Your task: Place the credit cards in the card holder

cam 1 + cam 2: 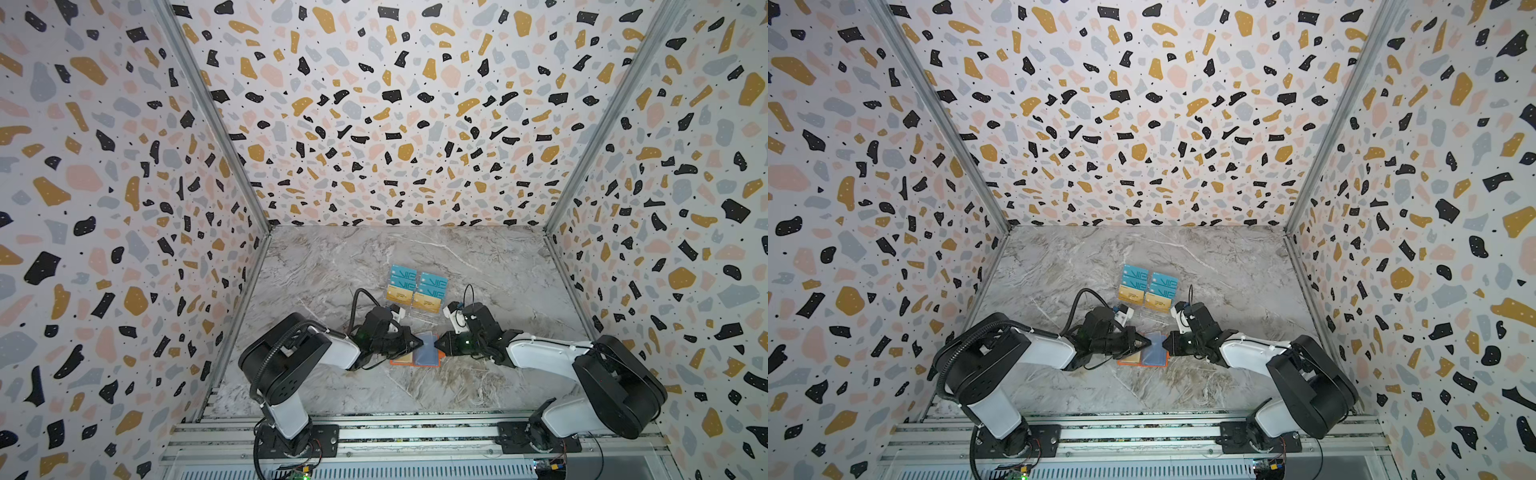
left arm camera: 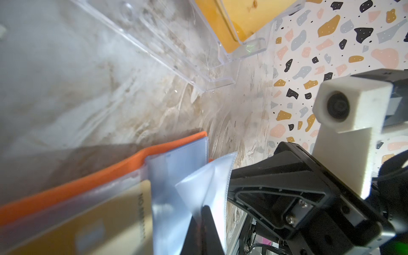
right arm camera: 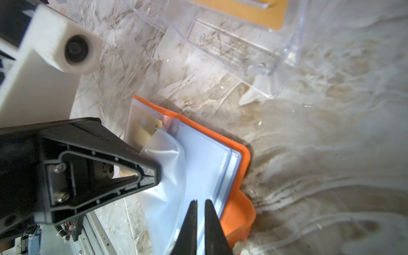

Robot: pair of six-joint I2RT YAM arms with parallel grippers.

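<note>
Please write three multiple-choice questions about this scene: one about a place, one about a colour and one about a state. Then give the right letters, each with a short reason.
1. Where is the card holder?
A. Hanging on the back wall
B. On the table, between the left gripper and the right gripper
C. Held up in the air

2. What colour is the card already inside it?
A. Gold
B. Teal
C. Red

3. What is the left gripper doing?
A. Standing wide open
B. Shut on a lifted sleeve
C. Out of view

Answers:
1. B, both top views show the two tips facing each other over it.
2. A, a tan-gold card shows through the plastic.
3. B, its fingers pinch the raised page.
</note>
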